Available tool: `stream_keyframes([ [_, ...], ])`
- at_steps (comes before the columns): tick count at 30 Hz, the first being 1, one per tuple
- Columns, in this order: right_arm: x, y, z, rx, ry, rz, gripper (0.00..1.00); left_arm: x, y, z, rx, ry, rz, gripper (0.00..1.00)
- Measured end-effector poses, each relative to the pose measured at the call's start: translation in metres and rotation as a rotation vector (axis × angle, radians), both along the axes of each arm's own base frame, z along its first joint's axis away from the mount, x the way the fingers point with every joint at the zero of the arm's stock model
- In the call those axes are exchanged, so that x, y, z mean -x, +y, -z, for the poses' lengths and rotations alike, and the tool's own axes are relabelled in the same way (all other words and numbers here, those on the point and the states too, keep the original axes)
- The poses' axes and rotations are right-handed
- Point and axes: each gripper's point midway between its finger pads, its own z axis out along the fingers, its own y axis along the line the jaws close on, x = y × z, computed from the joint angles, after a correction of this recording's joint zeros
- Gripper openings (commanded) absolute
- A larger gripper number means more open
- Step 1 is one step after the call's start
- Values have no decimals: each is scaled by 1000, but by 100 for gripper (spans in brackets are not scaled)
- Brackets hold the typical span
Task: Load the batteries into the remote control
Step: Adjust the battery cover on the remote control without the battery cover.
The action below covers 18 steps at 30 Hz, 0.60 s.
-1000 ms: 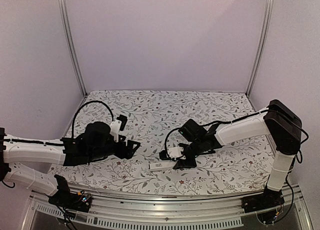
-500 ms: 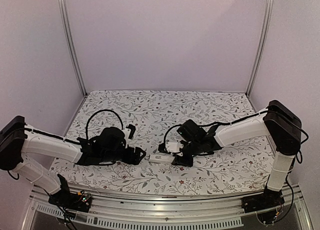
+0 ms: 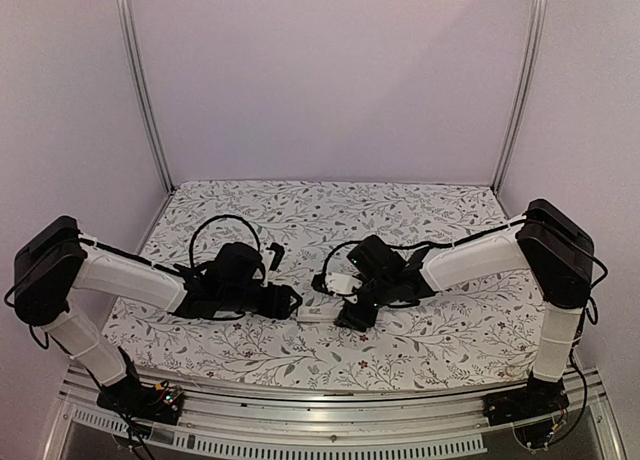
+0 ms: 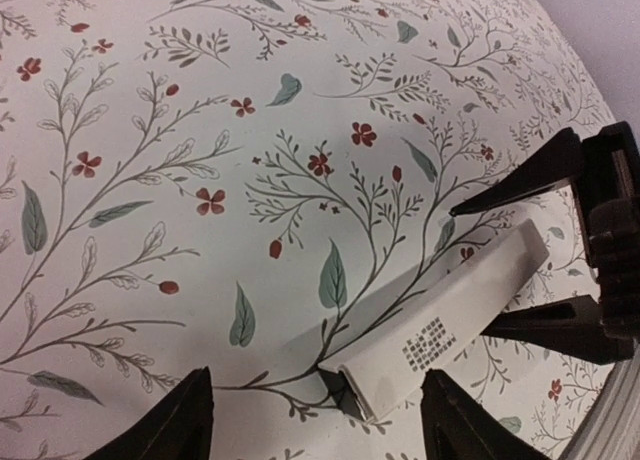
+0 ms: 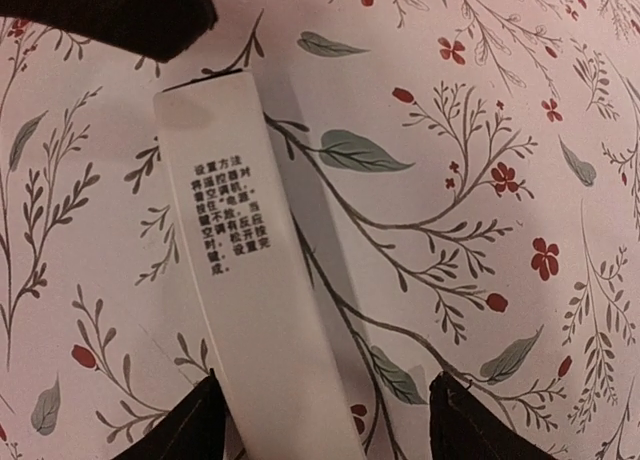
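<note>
Wrist views are showing the left end effector (image 4: pixel 318 380) and right end effector (image 5: pixel 325 380) standing open, gripping nothing, each straddling one end of the remote (image 4: pixel 450 305) lying on the surface (image 4: pixel 150 230), so either should be closing squarely across its width.

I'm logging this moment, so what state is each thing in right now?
Remote: lying on the cloth, printed side up, not gripped.
Left gripper: open, fingers straddling one end of the remote.
Right gripper: open, fingers straddling the other end.
Batteries: not in view.
</note>
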Motion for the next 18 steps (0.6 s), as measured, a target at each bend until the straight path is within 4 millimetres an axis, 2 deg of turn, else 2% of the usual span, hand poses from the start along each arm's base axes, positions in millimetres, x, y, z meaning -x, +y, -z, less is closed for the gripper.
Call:
stream_keyframes([
  [3,3,1,-2,-9,13,-6,77,0,-6,2,9,19,18,67],
  [6,8,4,-14,-43,20,-20,83,3,-8,3,20,35,26,65],
  [8,10,7,-35,-101,2,-33,86,4,-10,3,28,42,28,63],
  [11,12,9,-72,-204,-53,-35,98,5,-11,3,38,53,28,61],
  [14,5,4,-111,-315,-141,27,99,6,-11,3,40,57,28,58],
  [18,-17,-12,-145,-447,-211,222,99,7,-10,8,31,70,26,57],
])
